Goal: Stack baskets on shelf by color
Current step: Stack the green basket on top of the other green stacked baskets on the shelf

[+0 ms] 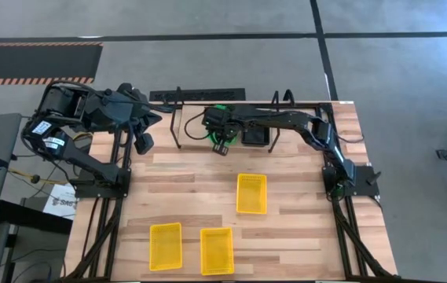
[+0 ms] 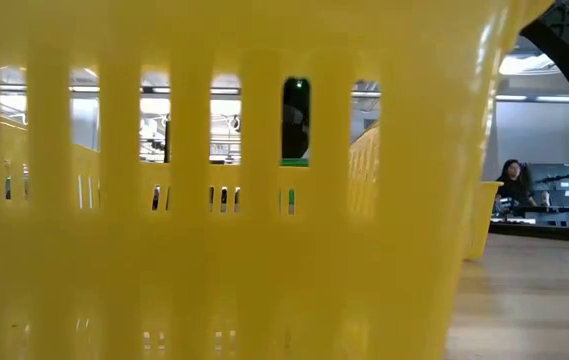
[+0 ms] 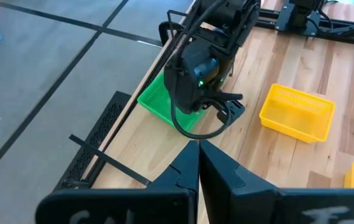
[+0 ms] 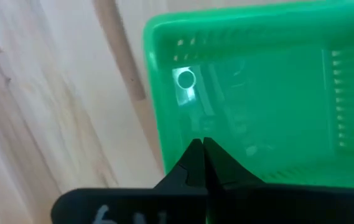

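The green basket (image 1: 214, 128) lies within the shelf's (image 1: 177, 118) outline at the table's far edge, and the black basket (image 1: 254, 136) sits to its right. Whether they rest on the shelf or on the table, I cannot tell. My right gripper (image 1: 221, 147) hovers shut just over the green basket's (image 4: 257, 93) near side, with its fingers (image 4: 203, 155) above the floor of the basket. In the left wrist view the right gripper (image 3: 231, 107) stands beside the green basket (image 3: 158, 99). My left gripper (image 1: 143, 141) waits shut (image 3: 198, 155) at the far left. Three yellow baskets (image 1: 251, 193) (image 1: 166, 245) (image 1: 217, 251) rest flat on the table.
One yellow basket (image 2: 214, 200) stands right against the low camera and fills that view; a strip of green (image 2: 296, 120) shows through its slots. A person (image 2: 512, 182) sits in the room beyond. The large black frame (image 1: 341, 228) edges the table. Bare wood lies between the yellow baskets and the shelf.
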{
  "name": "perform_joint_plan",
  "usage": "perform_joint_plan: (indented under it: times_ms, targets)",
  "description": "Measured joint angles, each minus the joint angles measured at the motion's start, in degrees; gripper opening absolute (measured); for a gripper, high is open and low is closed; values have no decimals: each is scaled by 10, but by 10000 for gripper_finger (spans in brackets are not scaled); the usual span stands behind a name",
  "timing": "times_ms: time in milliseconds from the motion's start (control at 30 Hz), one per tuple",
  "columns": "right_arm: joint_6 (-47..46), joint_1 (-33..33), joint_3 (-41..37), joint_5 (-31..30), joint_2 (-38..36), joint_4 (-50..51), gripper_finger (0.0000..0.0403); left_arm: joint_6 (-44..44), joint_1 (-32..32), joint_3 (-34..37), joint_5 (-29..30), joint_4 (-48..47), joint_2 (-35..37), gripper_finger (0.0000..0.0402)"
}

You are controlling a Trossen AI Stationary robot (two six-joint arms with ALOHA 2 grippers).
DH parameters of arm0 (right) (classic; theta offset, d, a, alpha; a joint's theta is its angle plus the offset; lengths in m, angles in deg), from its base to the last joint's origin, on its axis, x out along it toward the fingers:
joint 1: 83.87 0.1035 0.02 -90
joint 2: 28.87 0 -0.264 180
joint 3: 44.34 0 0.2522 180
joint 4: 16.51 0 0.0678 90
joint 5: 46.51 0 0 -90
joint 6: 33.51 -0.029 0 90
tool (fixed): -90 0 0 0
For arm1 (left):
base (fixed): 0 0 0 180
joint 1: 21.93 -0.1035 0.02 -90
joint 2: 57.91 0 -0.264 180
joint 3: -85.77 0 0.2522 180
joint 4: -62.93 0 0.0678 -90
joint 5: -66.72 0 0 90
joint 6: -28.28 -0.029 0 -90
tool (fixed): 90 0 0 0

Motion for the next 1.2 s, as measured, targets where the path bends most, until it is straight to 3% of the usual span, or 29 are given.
perform_joint_plan:
  times_ms: [600,1200]
  targets:
    - [19,-1,0,-22,-10,84,0,0,0,0,0,0,0,0]
    - [36,-17,0,-35,-63,59,0,-1,0,0,0,0,0,0]
